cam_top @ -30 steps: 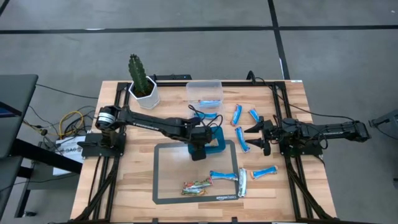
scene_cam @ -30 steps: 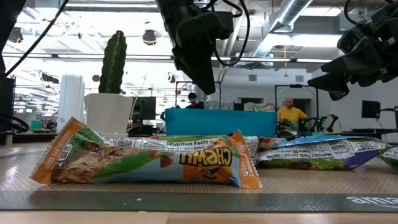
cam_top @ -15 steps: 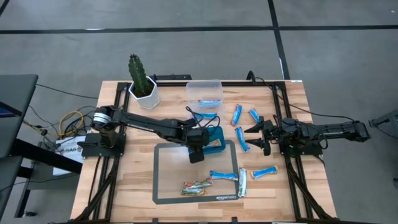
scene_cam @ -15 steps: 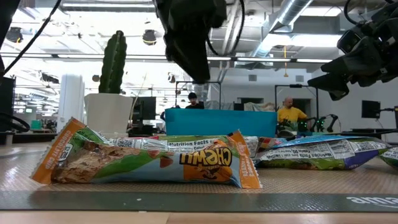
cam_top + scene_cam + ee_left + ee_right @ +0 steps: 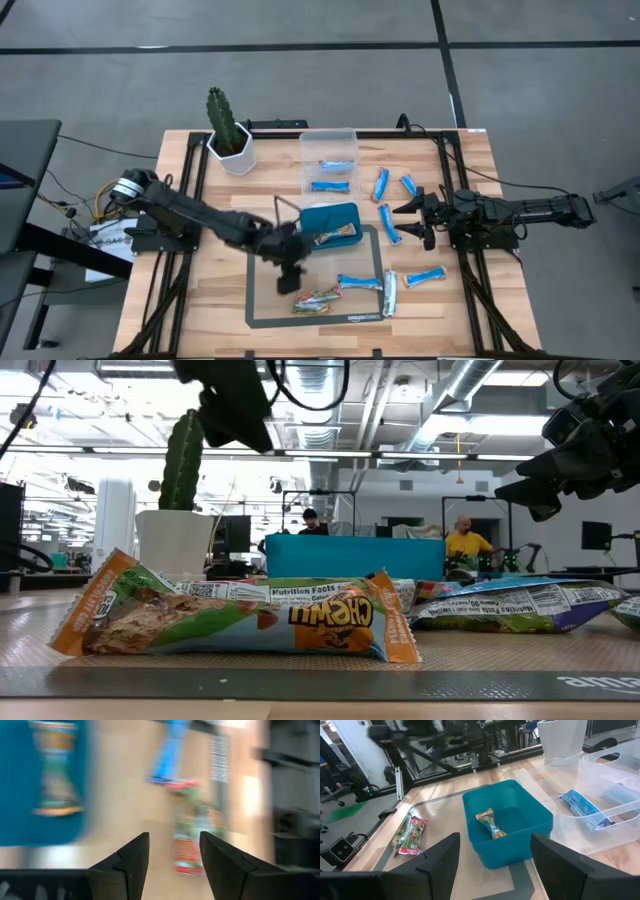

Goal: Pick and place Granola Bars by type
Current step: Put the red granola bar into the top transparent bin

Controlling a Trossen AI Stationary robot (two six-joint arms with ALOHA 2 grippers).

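My left gripper point(image 5: 290, 283) point(image 5: 174, 855) hangs open above the grey mat, just beside the pair of multicoloured green-red bars point(image 5: 315, 300) point(image 5: 192, 836) that lie flat on it. It also shows at the top of the low view point(image 5: 226, 400). A tan-orange bar point(image 5: 336, 236) point(image 5: 490, 825) lies in the teal tray point(image 5: 318, 213) point(image 5: 525, 802). Blue-and-white bars lie on the mat point(image 5: 358, 282), on the wood point(image 5: 390, 225) and in the clear container point(image 5: 335, 165) point(image 5: 580, 805). My right gripper point(image 5: 415, 222) point(image 5: 492, 865) waits open at the tray's right, above the table.
A potted cactus point(image 5: 228, 135) stands at the far left of the table. The clear container point(image 5: 304, 150) sits beyond the teal tray. More blue bars point(image 5: 380, 183) point(image 5: 425, 277) and a pale bar point(image 5: 389, 293) lie on the right half. In the low view, people sit in the room behind.
My left gripper has swung from above the teal tray toward the table's near-left, across the mat, and now hangs by the multicoloured bars. The tan-orange bar in the tray, hidden under the gripper before, now shows. The right arm has kept still.
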